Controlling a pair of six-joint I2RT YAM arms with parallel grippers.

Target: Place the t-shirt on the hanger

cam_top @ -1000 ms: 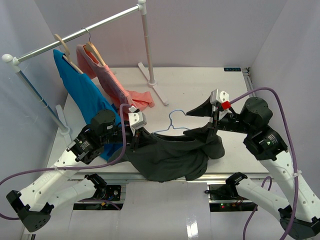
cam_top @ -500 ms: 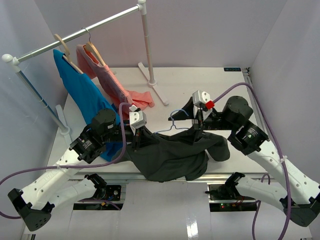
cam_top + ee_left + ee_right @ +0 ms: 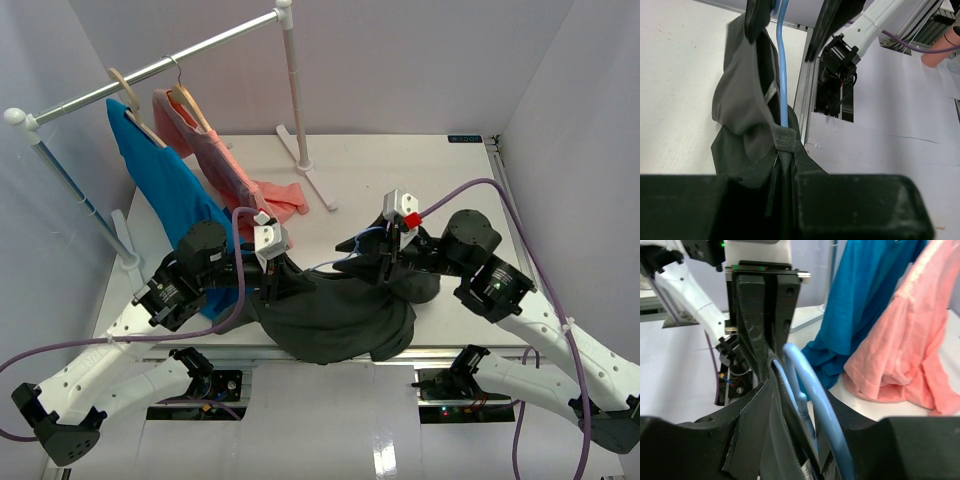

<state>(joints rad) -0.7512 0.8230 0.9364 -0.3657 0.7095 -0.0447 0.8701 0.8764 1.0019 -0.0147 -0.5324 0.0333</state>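
The dark charcoal-grey cloth t-shirt (image 3: 340, 320) lay bunched between the two arms. Its lower part spilled over the near edge of the white bench (image 3: 400, 170), nearer the arm bases than either pincer.

The left pincer (image 3: 785, 170) stood narrow, with a fold of shirt running in between its fingers. Whether it truly gripped that fold could not be told. Just ahead of its tips the collar band wrapped the thin light-blue wire hanger (image 3: 782, 75), probably kept there so the neck hole stayed threaded on the wire.

The wire curved from the left pincer across to the right pincer (image 3: 385, 262). That one stood part-way open, with the wire and a flap of shirt between its fingers and a gap showing on one side. It looked placed to steady the hook end while the shoulders were worked on. The shirt seemed only partly on the hanger, its body hanging loose below both pincers.

Beyond the left pincer, a bright blue garment (image 3: 170, 190) and a salmon-pink garment (image 3: 225, 165) hung from a white rail (image 3: 180, 60), well clear of the work.
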